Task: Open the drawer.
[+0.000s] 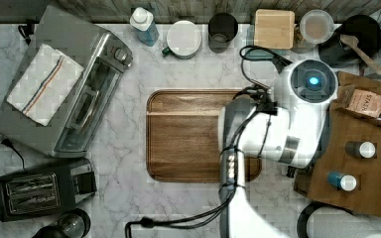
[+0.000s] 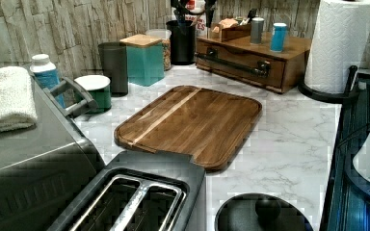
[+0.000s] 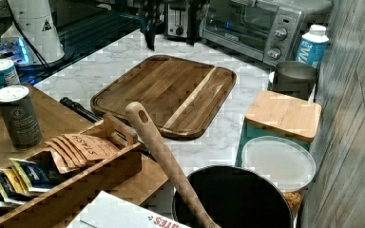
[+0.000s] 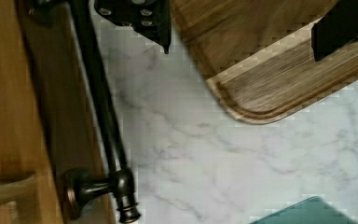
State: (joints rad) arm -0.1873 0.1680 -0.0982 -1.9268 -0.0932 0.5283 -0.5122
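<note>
The drawer [image 2: 270,76] is the front of a low wooden cabinet at the back of the counter, and its front looks flush with the cabinet. A long black bar handle [image 2: 231,64] crosses it; the handle [image 4: 103,107] also appears close up in the wrist view, along the drawer front [image 4: 60,116]. My gripper [image 4: 242,28] hangs open over the marble just in front of the drawer. One finger [image 4: 144,16] sits well above the bar's height, the other finger [image 4: 342,28] is over the wooden tray's corner. Nothing is between them.
A rounded wooden tray [image 1: 188,136] lies mid-counter, with my arm [image 1: 278,134] over the top view's right part of it. Two spice jars [image 1: 361,148] and a tea-bag box [image 3: 76,156] stand on the cabinet top. A teal canister [image 2: 144,60], paper towel roll [image 2: 339,43], toaster oven [image 1: 74,84] and toaster [image 1: 44,188] surround it.
</note>
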